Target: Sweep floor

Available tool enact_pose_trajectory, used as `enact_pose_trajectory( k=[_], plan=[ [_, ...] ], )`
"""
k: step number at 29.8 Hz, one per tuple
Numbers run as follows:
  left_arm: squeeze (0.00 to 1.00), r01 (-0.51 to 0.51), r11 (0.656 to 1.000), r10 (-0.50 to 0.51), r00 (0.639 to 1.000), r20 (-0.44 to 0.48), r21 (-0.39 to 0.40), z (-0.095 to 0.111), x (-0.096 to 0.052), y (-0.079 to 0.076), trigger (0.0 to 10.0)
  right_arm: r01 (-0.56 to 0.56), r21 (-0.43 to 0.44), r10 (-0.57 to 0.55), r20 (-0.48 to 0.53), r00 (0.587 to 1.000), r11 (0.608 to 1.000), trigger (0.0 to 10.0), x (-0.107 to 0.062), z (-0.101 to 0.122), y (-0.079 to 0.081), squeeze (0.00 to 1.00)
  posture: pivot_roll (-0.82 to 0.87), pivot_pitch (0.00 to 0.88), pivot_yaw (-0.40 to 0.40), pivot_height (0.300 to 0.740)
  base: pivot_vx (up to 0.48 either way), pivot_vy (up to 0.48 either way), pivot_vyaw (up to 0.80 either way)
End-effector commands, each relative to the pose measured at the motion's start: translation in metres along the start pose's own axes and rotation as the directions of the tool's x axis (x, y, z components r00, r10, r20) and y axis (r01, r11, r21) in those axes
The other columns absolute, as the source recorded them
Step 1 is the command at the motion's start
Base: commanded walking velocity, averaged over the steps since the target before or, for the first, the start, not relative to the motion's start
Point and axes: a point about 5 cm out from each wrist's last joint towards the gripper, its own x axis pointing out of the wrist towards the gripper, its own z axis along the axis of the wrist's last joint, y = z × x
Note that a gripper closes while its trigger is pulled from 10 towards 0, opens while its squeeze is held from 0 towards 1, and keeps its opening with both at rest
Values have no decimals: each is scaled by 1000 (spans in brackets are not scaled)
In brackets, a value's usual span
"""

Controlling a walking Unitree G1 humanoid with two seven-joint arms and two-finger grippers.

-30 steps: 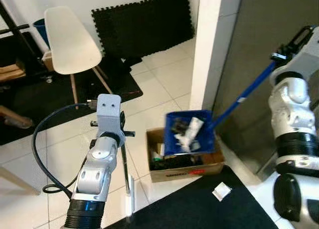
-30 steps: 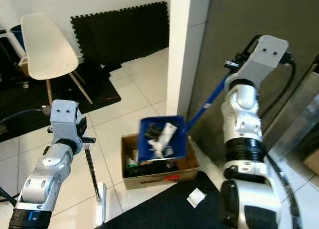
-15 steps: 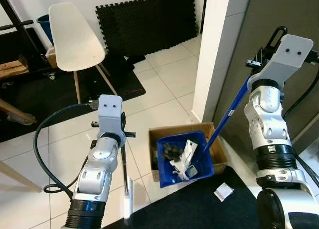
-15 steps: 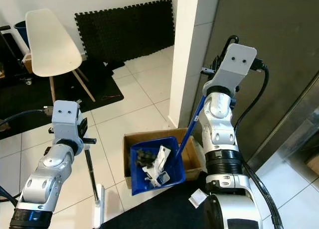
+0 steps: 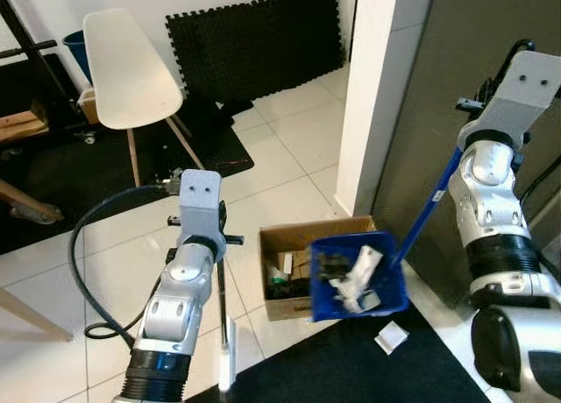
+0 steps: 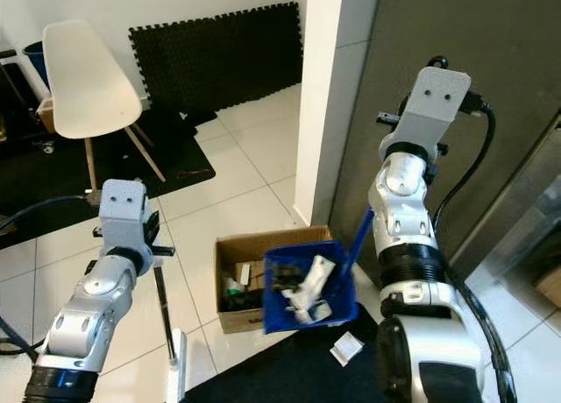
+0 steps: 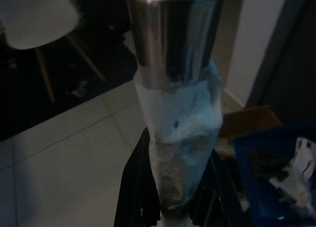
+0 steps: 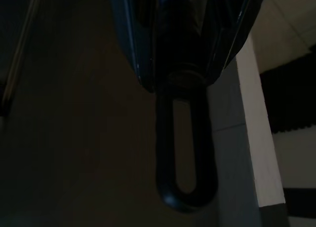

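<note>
Left wrist view: the left gripper [image 7: 170, 207] is clamped on the broom's metal pole [image 7: 173, 44], at a band of white tape; right wrist view: the right gripper [image 8: 183, 64] is closed around the blue dustpan handle's black end grip [image 8: 186, 153]. Head views place the blue dustpan [image 5: 358, 275], loaded with dark debris and crumpled white paper [image 5: 358, 276], over the right end of an open cardboard box [image 5: 302, 276] containing litter, beside a white pillar [image 5: 368, 96]. A white paper scrap [image 5: 390, 336] lies on the black mat [image 5: 351, 368].

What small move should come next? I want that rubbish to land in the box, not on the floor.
Probably swing the dustpan back left over the cardboard box before tipping: still loaded with scraps, it hangs past the box's right end, above the floor.
</note>
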Motion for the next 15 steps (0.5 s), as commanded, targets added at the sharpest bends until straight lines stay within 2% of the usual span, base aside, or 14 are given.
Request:
enact_pose_trajectory(
  k=[1,7,15],
  plan=[
    [0,6,1000,-6,999,44,13,8,2,-6,10000,-32,-13,33,96,995,999,10000,7,20,7,0,35,119,16,740,0,0,0],
    [0,17,1000,-17,999,48,11,9,4,-12,10000,-52,-19,53,105,993,998,10000,11,22,14,0,35,120,7,740,0,0,0],
    [0,19,1000,-19,999,51,7,8,5,-15,10000,-49,-26,52,136,989,998,10000,11,33,35,0,42,120,2,740,0,0,0]
  ],
)
